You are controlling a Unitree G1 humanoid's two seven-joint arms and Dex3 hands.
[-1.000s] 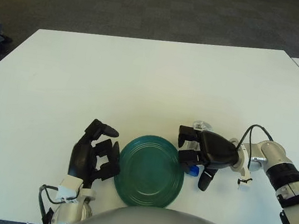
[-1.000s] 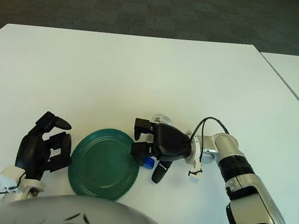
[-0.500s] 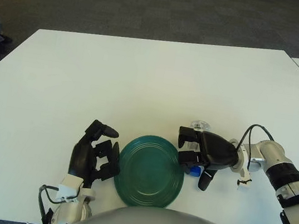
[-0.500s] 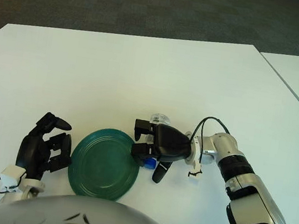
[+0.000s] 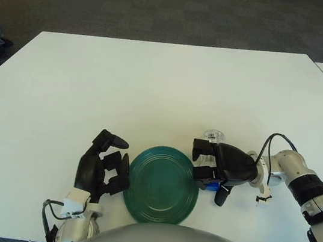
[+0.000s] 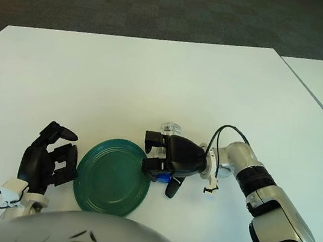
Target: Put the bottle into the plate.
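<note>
Bottle (image 5: 213,135): clear, blue cap, on white table (image 5: 154,89) just right of green plate (image 5: 161,185), outside its rim. Right hand (image 5: 218,166): fingers curled around bottle, not gripping it. Left hand (image 5: 103,167): just left of plate, fingers loosely bent, holding nothing.

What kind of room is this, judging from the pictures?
Probably an office or lab: large white tables pushed side by side, dark carpet tiles on the floor, and a robot working at a green plate.
</note>
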